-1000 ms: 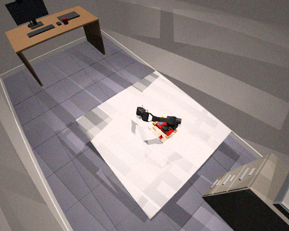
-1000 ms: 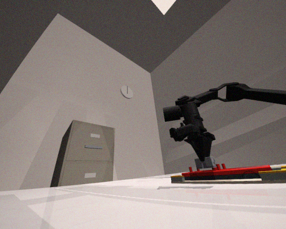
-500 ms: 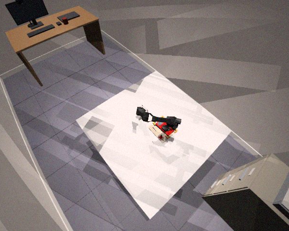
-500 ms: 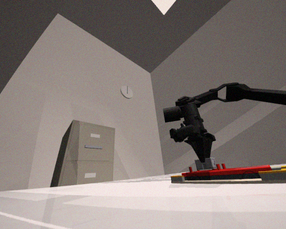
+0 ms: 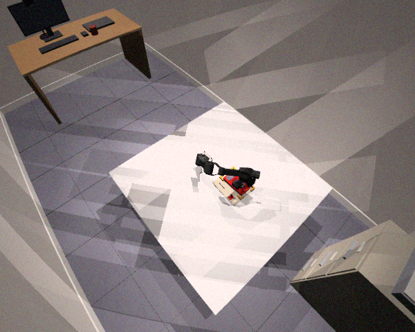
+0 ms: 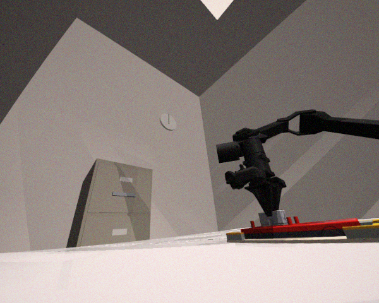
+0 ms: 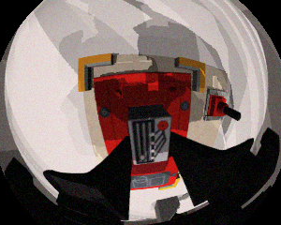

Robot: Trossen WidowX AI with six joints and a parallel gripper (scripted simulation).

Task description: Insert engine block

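Observation:
My gripper [image 6: 270,213] [image 7: 148,138] is shut on the grey engine block [image 6: 280,218] [image 7: 149,141], with a finger on each side. The block is upright over the red car body [image 5: 244,189] [image 6: 328,224] [image 7: 105,96]. Its lower end meets the body's top line in the exterior view, and much of it stands above. The wrist view shows its top, with dark bars and a red disc. The opening, the rib and the slot side are hidden, so I cannot tell how deep the block sits. The arm hides the block in the top view.
The body lies on a beige board [image 5: 221,186] [image 7: 199,131] between yellow-and-grey corner brackets [image 7: 95,61]. Short red pegs [image 6: 289,220] stand near the block. A red part with a black handle [image 7: 231,112] sits on the board's right in the wrist view.

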